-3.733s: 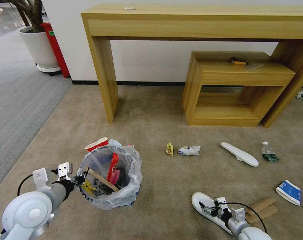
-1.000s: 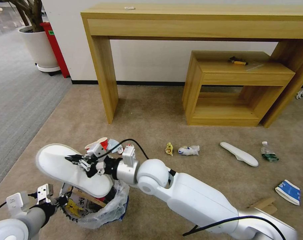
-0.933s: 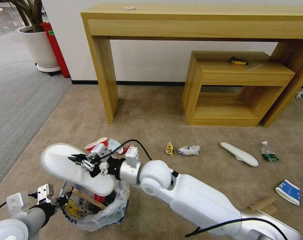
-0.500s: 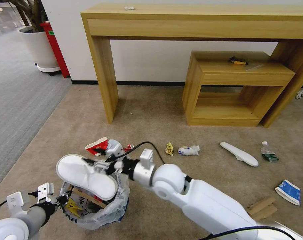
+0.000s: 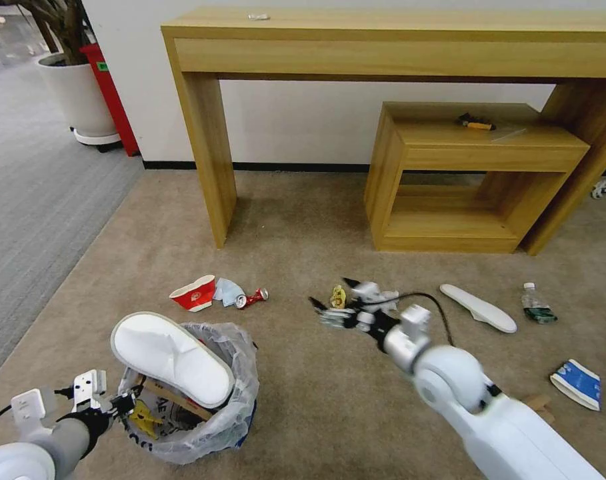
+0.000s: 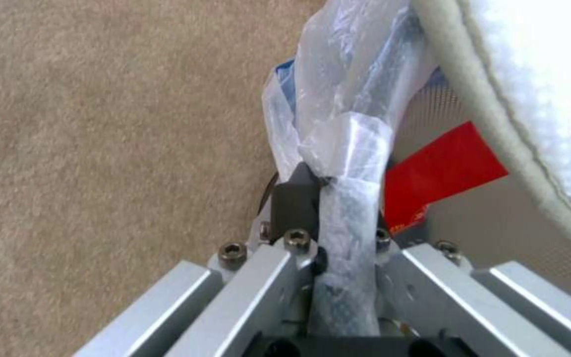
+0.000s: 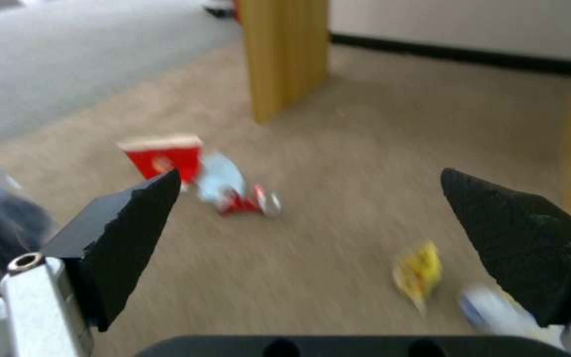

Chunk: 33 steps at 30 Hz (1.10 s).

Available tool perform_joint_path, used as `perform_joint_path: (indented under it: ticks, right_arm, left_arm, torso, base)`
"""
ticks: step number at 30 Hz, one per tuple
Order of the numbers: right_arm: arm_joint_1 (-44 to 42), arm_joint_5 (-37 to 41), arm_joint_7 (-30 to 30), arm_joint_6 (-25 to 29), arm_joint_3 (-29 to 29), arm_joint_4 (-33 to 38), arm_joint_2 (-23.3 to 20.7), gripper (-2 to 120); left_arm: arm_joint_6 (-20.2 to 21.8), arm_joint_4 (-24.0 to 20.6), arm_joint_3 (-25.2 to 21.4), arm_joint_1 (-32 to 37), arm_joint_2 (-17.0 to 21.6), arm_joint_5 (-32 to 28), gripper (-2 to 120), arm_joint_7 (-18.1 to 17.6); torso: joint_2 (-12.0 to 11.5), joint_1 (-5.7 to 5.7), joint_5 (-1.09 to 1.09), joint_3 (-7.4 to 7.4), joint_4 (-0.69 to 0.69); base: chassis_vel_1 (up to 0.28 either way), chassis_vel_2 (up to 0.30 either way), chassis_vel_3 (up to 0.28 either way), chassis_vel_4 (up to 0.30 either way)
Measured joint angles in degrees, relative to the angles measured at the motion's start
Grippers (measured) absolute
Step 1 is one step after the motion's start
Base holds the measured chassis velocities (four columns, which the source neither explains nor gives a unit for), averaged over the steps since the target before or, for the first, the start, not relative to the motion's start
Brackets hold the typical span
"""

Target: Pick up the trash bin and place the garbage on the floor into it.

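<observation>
The right gripper [image 5: 335,301], jaws spread, is stretched high over the beige carpet [image 5: 303,240]. The left gripper [image 5: 119,403] is clamped on the bag-lined round trash bin [image 5: 239,407], topped by a white slipper [image 5: 169,357].

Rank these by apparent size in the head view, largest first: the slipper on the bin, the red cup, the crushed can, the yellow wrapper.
1. Slipper, resting on the bin, nearest the camera.
2. Red cup.
3. Can and yellow wrapper: too alike to rank.

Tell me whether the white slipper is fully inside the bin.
No. The white slipper lies across the trash bin rim, sticking out past it.
</observation>
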Motion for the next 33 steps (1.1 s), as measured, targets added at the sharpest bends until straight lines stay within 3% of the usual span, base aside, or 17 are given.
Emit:
perform_joint_path:
  ticks: [11,25,30,33]
  right_arm:
    - [-10.96,-3.52,-3.62,3.93,12.05,-1.00,1.88,100]
    - [-18.73,-5.79,-6.45,8.30,19.91,-5.41,6.04,100]
    - [-21.56,-3.71,-5.59,8.12,21.56,-7.79,7.83,100]
    - [-23.51,-0.74,-0.93,4.66,22.74,-9.96,9.97,100]
  left_arm:
    - [0.00,0.50,-0.37,1.78,-0.26,2.24,0,1.92]
    - [0.01,-0.65,0.01,2.44,-0.83,3.48,0,2.62]
    - [0.01,-0.93,0.21,2.72,-1.22,3.98,0,2.94]
    - [0.01,-1.35,0.53,2.90,-1.63,4.49,0,3.07]
  torso:
    - [0.00,0.00,0.00,0.00,0.00]
    - [0.01,0.00,-0.01,0.00,0.00]
    - [0.00,0.00,-0.02,0.01,0.00]
    - [0.00,0.00,0.00,0.01,-0.02]
  base:
    - [-0.050,-0.082,0.039,0.083]
    - [-0.219,-0.252,0.214,0.256]
    - [-0.227,-0.235,0.225,0.243]
    - [-0.102,-0.109,0.093,0.086]
